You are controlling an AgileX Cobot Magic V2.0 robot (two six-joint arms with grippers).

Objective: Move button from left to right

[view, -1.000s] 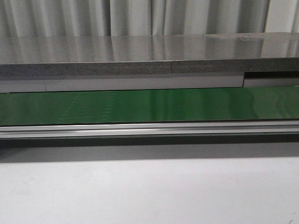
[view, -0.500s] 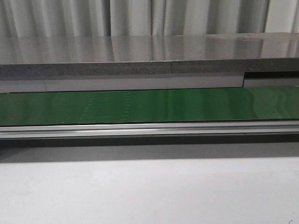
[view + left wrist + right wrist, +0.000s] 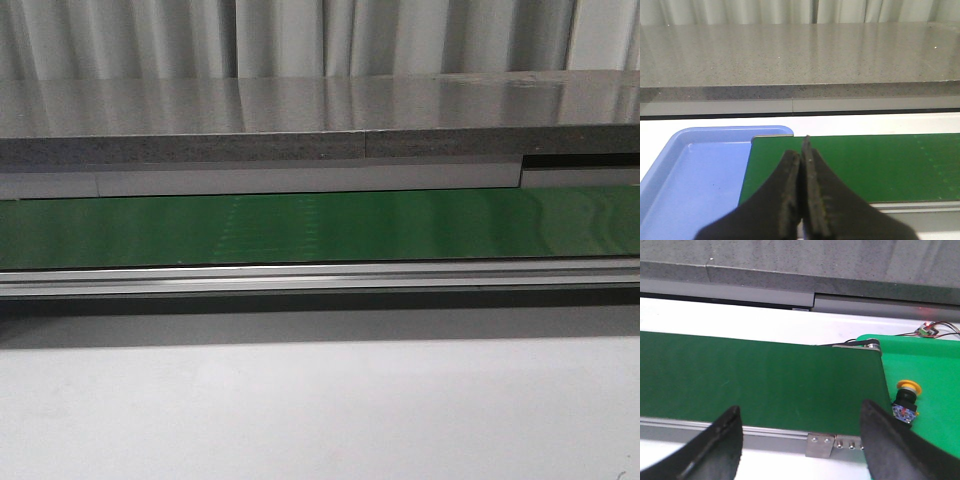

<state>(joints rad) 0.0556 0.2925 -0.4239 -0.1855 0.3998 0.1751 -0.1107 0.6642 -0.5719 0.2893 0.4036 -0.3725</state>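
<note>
Left wrist view first: we find the left claw (image 3: 803,150) pressed together w/ nothing in it, hanging over the near-left end of the green belt (image 3: 880,167). Blue tray (image 3: 690,175) sits just beside that belt end; no part visible inside it.

Front view: belt (image 3: 320,228) only, running the full width behind a silver rail (image 3: 320,277). Neither arm nor the button shows here.

Right wrist view: right claw (image 3: 800,440) wide apart, holding nothing, above the right end of the belt (image 3: 755,375). The button (image 3: 906,397) lies past the belt end on a green tray (image 3: 930,370), tipped on its side, yellow cap pointing away from the claw. Red/black wires (image 3: 935,329) lie near the tray's far edge.

Our judgement: button looks already at the right side. Risks: a grab on the tilted body could slip or roll it; a fingertip coming down near the belt end could catch the roller bracket (image 3: 862,345).
</note>
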